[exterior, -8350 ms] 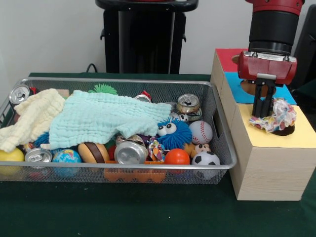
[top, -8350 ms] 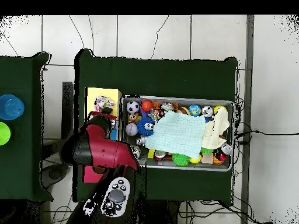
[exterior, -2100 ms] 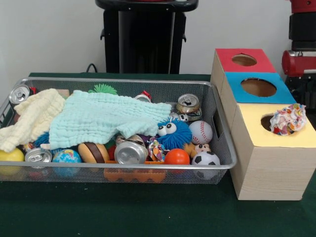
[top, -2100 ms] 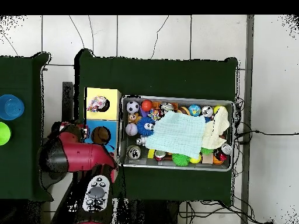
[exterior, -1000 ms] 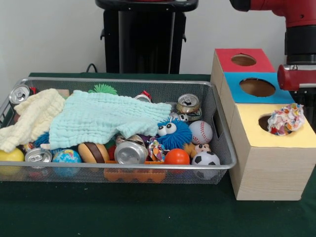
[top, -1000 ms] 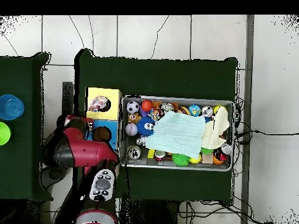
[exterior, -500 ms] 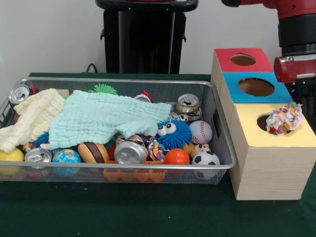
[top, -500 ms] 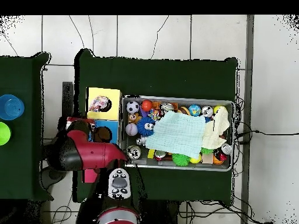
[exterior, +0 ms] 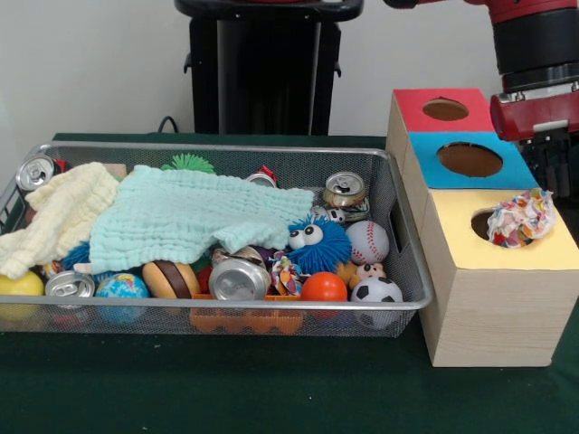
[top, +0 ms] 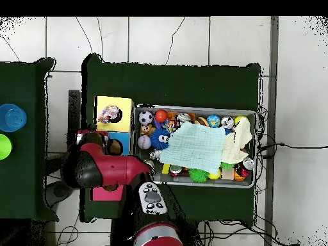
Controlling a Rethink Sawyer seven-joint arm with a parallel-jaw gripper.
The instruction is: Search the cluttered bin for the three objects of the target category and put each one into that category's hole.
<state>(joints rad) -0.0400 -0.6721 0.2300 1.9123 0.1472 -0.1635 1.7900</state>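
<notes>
A multicoloured rope toy [exterior: 519,218] sits at the mouth of the round hole in the yellow box [exterior: 499,298], resting on the hole's right rim and partly sticking up above the top face; in the overhead view the same toy [top: 109,115] lies on the yellow box's top. Behind the yellow box in the front view stands a blue box [exterior: 470,161] and behind that a red box [exterior: 445,108], each with an open round hole in its top. The red and black arm [exterior: 536,63] comes down at the upper right of the front view, above and behind the boxes, and its gripper [exterior: 554,165] is cut by the picture's right edge, so whether the jaws are open or closed cannot be told; nothing is seen held in them. Just beside the boxes on the green desk [exterior: 271,389] is the wire mesh bin [exterior: 409,271], full of clutter: a pale green cloth [exterior: 185,217] and a cream cloth [exterior: 56,217] spread over the left and middle, a blue fuzzy toy with eyes [exterior: 317,242], a baseball [exterior: 367,241], a small soccer ball [exterior: 376,291], an orange ball [exterior: 324,287], a second small rope toy [exterior: 286,273], a burger toy [exterior: 172,278], a globe ball [exterior: 121,287], a yellow ball [exterior: 20,284] and several drink cans, one [exterior: 345,188] near the back right corner.
</notes>
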